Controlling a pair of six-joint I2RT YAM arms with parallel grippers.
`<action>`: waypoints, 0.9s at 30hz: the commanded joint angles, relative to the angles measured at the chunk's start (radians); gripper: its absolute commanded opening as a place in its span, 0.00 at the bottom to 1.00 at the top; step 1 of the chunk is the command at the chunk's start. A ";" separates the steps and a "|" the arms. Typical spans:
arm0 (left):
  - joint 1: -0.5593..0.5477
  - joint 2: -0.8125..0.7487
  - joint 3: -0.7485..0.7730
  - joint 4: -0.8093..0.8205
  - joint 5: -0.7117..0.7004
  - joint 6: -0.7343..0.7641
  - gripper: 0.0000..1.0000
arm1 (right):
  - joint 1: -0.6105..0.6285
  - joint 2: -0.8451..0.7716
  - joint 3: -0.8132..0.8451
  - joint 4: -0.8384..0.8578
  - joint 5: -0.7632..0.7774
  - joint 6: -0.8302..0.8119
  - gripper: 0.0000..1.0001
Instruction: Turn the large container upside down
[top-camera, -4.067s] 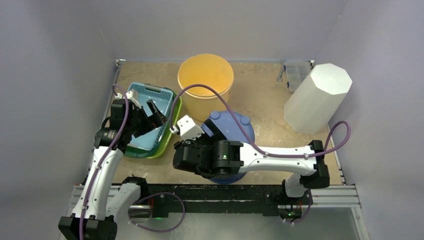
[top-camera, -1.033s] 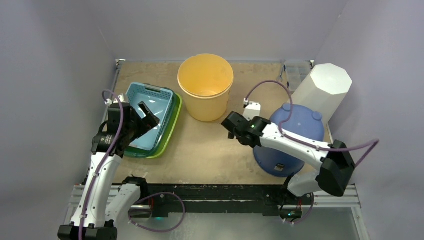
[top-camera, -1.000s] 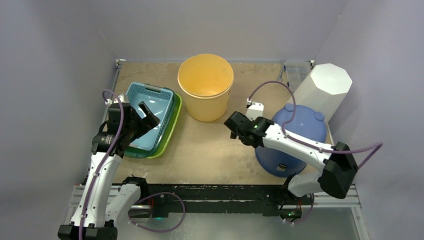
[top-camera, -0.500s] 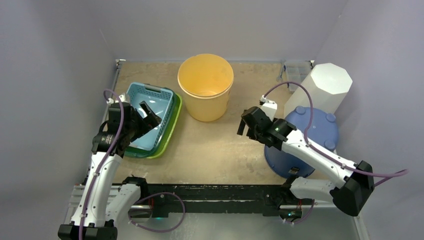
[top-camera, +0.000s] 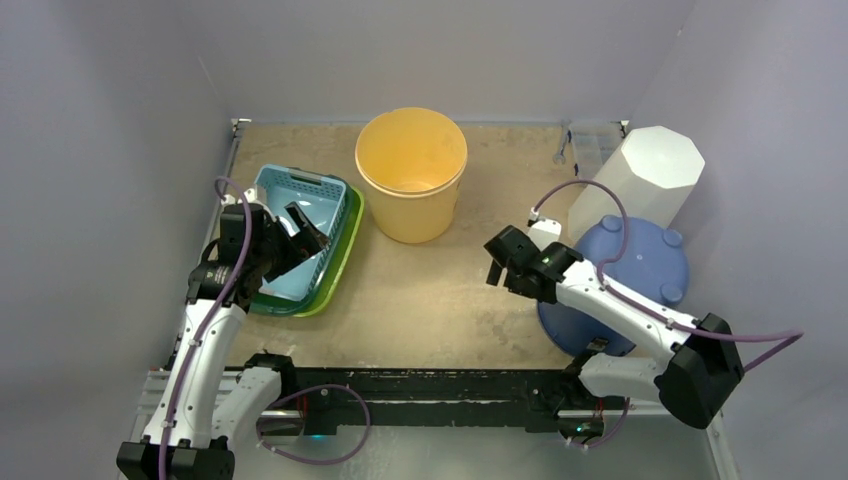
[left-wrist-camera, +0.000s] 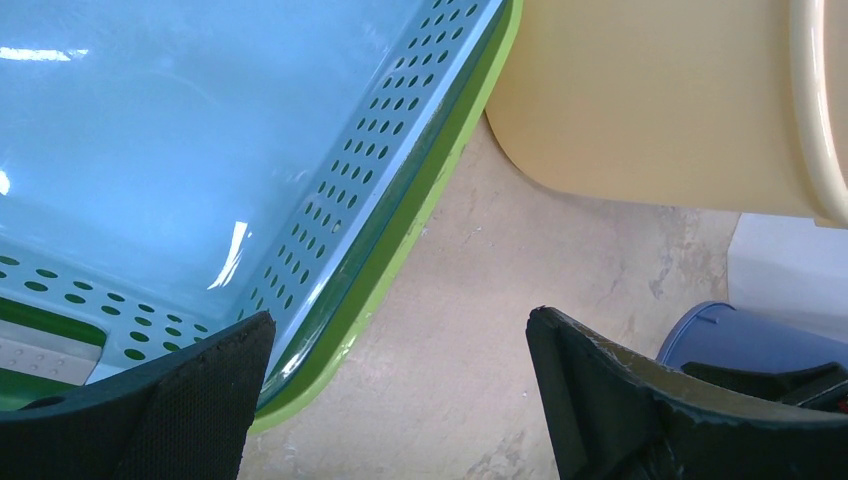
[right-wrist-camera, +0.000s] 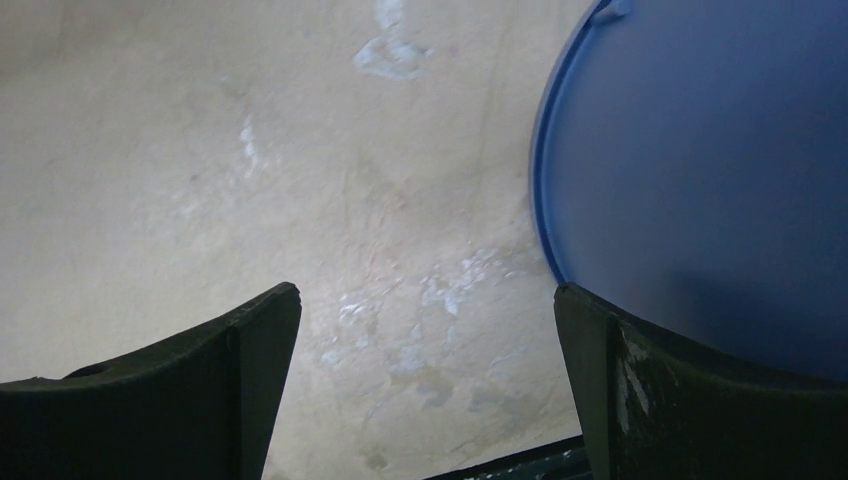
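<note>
On the left of the top view, the left gripper hangs over the light blue perforated basket, which sits at 9 o'clock on the table. The basket is nested in a lime green tray. Its fingers stand wide apart with nothing between them. In the left wrist view the left gripper straddles the basket's right rim: one finger is over the basket's floor and the other is over bare tabletop.

At 12 o'clock an open yellow bucket stands upright, just to the 3 o'clock side of the basket and tray.

Further right, the right gripper is low over the tabletop near the centre, at 9 o'clock from the large blue container. Its fingers are spread wide and grip nothing. In the right wrist view the right gripper frames scuffed tabletop, with the blue container's wall just beside one finger; whether they touch cannot be told.

The blue container sits at 4 o'clock, bottom up, the small round feet on its base showing on top. A small dark patch low on its side is too small to read.

Behind it at 2 o'clock a tall white eight-sided container stands close to it. A small clear box lies in the far right corner.
</note>
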 joint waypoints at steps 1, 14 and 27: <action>0.005 -0.003 0.000 0.039 0.023 0.016 0.96 | -0.085 -0.045 0.016 -0.088 0.104 0.012 0.99; 0.005 -0.009 -0.009 0.041 0.030 0.017 0.96 | -0.316 -0.144 0.022 -0.025 0.047 -0.173 0.99; 0.005 -0.001 -0.005 0.046 0.056 0.039 0.96 | -0.387 -0.203 0.083 0.050 -0.066 -0.278 0.99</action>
